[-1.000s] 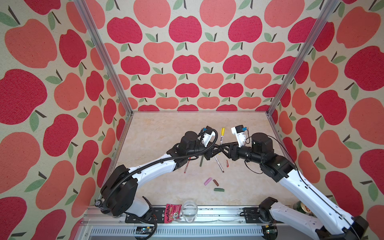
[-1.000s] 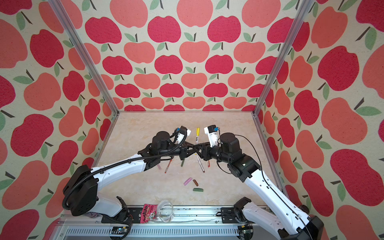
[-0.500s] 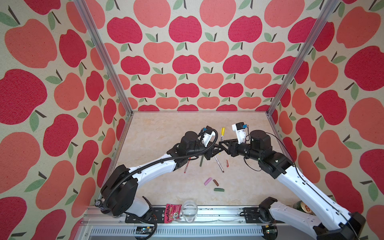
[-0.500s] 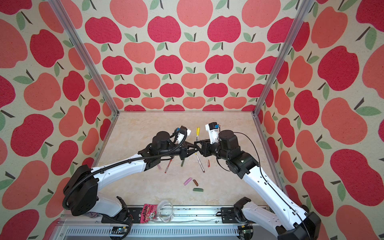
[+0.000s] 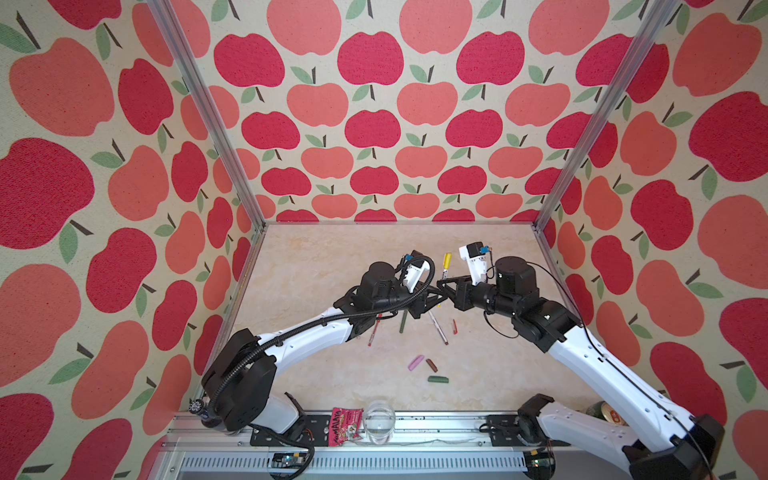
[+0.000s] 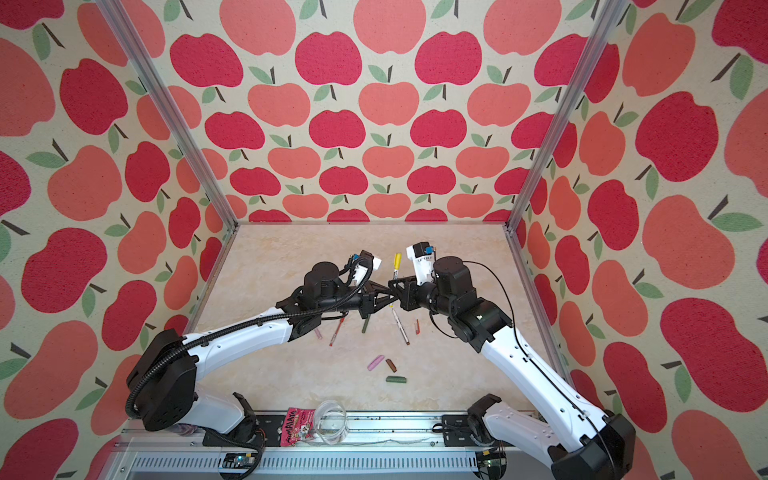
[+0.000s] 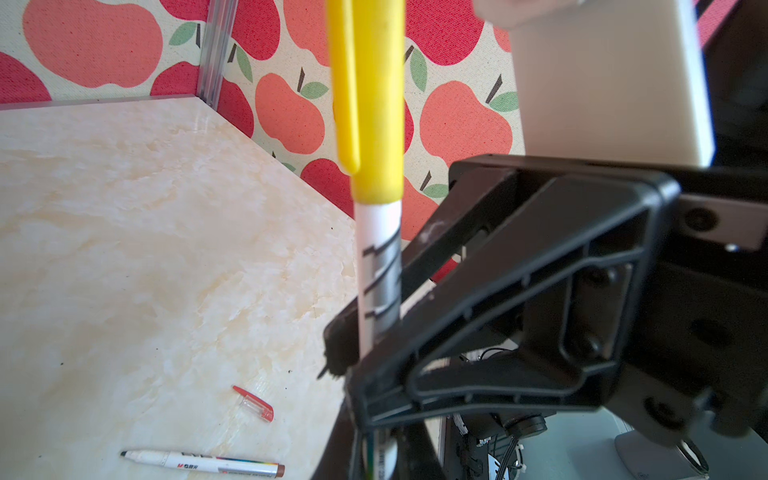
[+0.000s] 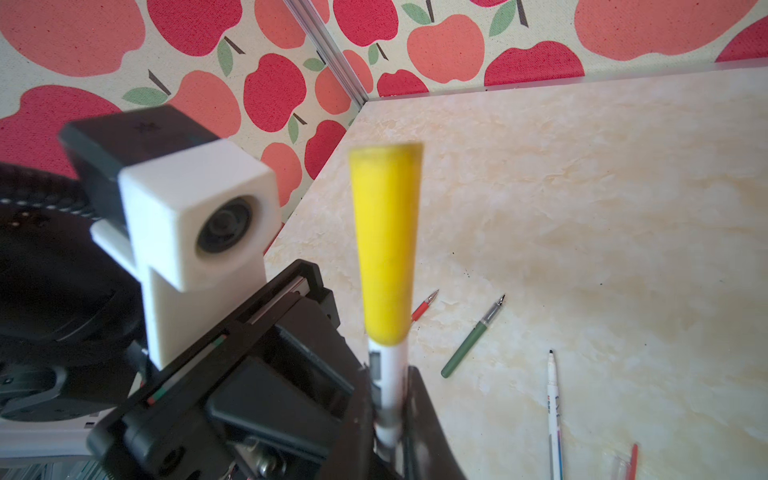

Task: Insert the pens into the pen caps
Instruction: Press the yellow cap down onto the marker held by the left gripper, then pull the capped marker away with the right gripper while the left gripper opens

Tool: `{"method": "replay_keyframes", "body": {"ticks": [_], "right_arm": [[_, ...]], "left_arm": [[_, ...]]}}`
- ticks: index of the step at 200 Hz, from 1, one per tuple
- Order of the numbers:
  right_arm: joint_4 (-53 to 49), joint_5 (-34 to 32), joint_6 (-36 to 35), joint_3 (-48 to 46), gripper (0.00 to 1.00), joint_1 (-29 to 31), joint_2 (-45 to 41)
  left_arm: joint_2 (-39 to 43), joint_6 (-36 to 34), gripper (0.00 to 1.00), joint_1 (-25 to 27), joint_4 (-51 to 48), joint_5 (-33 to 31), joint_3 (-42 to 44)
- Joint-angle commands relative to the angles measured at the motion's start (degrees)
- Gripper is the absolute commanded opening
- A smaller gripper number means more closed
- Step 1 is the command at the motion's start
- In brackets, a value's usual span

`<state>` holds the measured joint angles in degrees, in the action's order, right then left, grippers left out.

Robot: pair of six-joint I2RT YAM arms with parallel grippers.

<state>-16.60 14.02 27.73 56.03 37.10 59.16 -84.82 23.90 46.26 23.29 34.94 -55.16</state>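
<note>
Though they gaped before, right fingers [image 5: 453, 286] now pinch the pen [image 8: 390, 374].

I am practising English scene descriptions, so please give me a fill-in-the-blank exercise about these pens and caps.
The cap on the upright white pen is ___.
Nearest the pink cap lies a ___ one.
The dark green pen on the table has ___ cap on it.
Missing words: yellow; brown; no.
</note>
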Motion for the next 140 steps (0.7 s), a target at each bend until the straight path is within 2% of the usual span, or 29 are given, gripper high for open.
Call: {"method": "replay_keyframes", "body": {"ticks": [1,33,62,86,106,140], "right_arm": [[0.83,-2.01,0.25,1.26,0.06,-0.27,-0.49],[-1.05,-5.24,-0.68,1.99,0.05,-0.32,-0.53],[-6.37,-9.72,-2.81,4.59,0.03,-1.01,0.05],[-11.39,-11.18,-3.34,6.24,0.03,-3.15,0.85],[-15.48,-11.87,-3.85,6.76,0.03,-5.15,1.55],[-25.27,-14.84,-5.93,7.51,0.03,-8.32,5.14]], "left_arm": [[-1.26,0.22,0.0,-0.03,2.88,1.66,-1.15],[-1.15,0.88,0.0,-0.18,3.32,1.98,-0.85],[1.33,0.61,0.42,-0.77,2.87,1.09,1.31],[5.67,-1.24,0.57,-1.3,-0.42,-1.16,4.26],[10.23,-2.91,0.62,-1.94,-3.47,-3.65,7.1],[18.12,-6.07,0.63,-3.47,-10.91,-8.85,10.6]]}}
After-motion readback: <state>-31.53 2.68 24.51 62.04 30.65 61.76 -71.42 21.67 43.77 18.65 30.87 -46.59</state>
